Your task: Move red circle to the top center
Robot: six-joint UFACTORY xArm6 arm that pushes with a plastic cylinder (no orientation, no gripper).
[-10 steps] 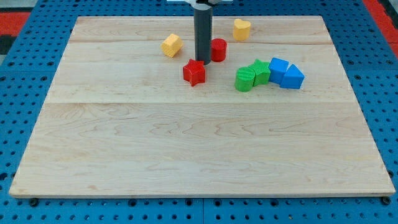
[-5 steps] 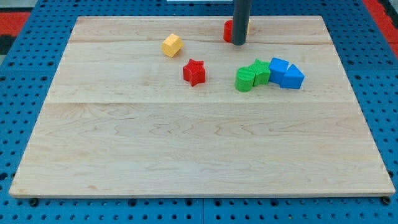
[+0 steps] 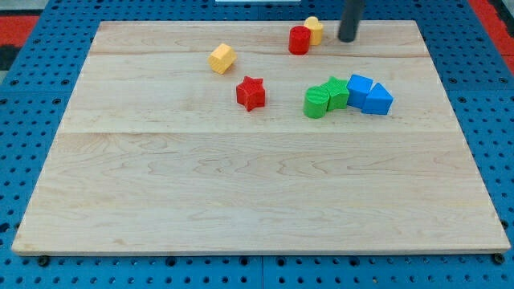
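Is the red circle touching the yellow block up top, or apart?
Touching: red circle abuts the yellow block with no visible gap. My tip stands apart, right.

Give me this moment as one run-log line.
red circle: near top center, touching yellow block | my tip: right of both, apart | red star: untouched

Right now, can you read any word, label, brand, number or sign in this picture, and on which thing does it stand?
None: no text can be read anywhere in the camera view.
The wooden board, the red circle, the red star, both yellow blocks, the green blocks, the blue blocks and my tip carry no markings.
The blue pegboard shows only holes.
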